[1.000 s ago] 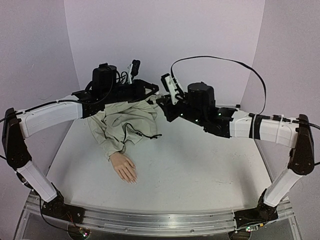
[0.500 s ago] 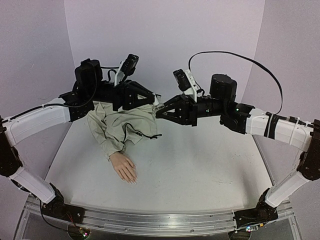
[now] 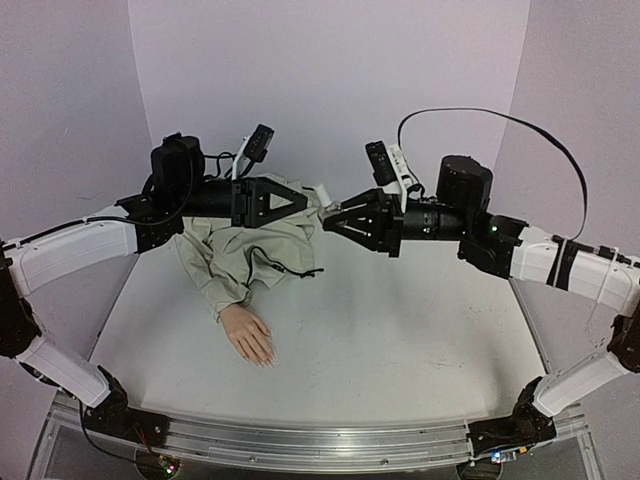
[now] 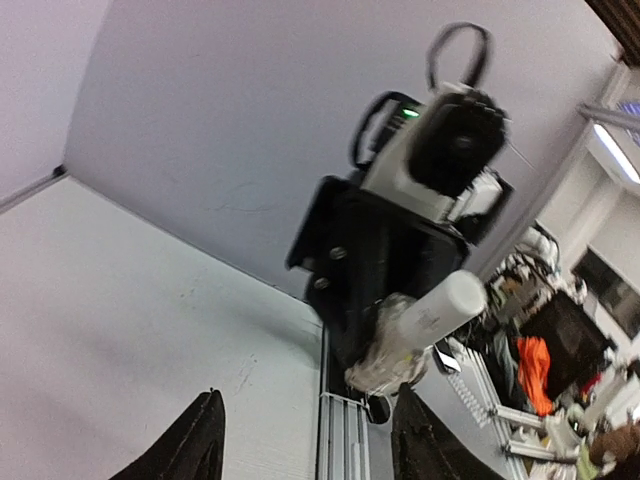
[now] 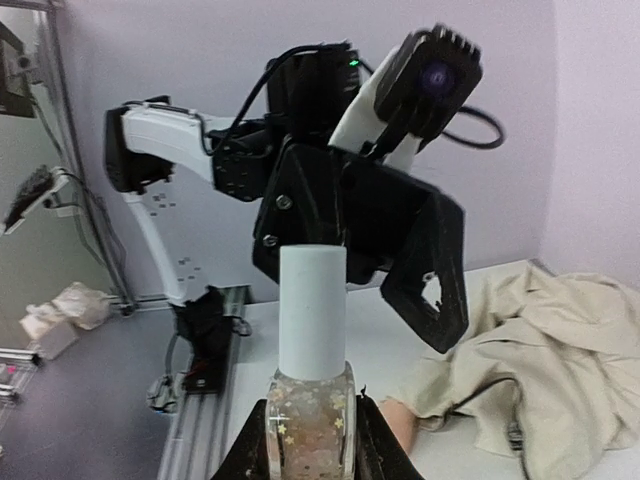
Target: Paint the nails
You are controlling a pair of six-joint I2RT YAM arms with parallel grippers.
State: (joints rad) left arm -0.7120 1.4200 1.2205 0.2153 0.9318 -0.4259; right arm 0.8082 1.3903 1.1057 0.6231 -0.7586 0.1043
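A small clear glass bottle (image 5: 310,432) with gold flecks and a white cap (image 5: 312,310) stands upright in my right gripper (image 5: 312,425), which is shut on its body. Both grippers meet in mid-air above the back of the table (image 3: 400,330). My left gripper (image 4: 310,440) faces the bottle (image 4: 392,352) with its fingers apart and nothing between them; the cap (image 4: 440,308) lies just beyond its tips. The flesh-pink mannequin hand (image 3: 248,335) lies palm down at the front left, coming out of a beige sleeve (image 3: 250,250). Its nails are too small to make out.
A thin black cable (image 3: 285,270) lies across the crumpled sleeve. Lilac walls (image 3: 330,90) close the table in at the back and sides. An aluminium rail (image 3: 300,440) runs along the near edge between the arm bases.
Both arms have shifted a little in mid-air. My left gripper, shut before, has opened and stands just off the cap. The right gripper keeps hold of the bottle.
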